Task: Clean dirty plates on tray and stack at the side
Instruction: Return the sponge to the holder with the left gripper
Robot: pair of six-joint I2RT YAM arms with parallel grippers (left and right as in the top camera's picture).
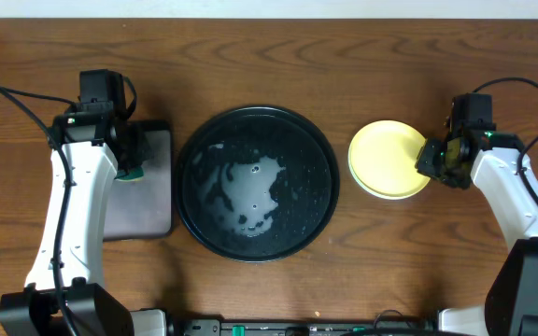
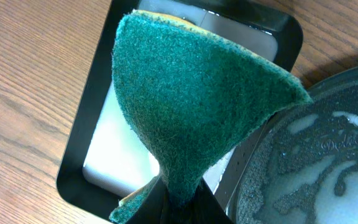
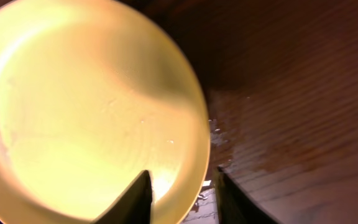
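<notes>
The pale yellow plate (image 1: 388, 159) lies on the table right of the large round black tray (image 1: 306, 149), on top of a stack; a thin mint-green edge (image 1: 352, 168) shows under it. My right gripper (image 1: 434, 159) is open and straddles the yellow plate's right rim (image 3: 86, 106), one finger over the inside and one outside, with a gap to the rim (image 3: 182, 193). The round tray holds only soapy water. My left gripper (image 1: 131, 168) is shut on a green sponge (image 2: 191, 93) above the rectangular black tray (image 2: 86, 124).
The rectangular black tray (image 1: 148, 201) sits just left of the round tray (image 2: 328, 155), nearly touching it, with white liquid inside. Water drops lie on the wood beside the yellow plate. Both arm bases stand at the near edge.
</notes>
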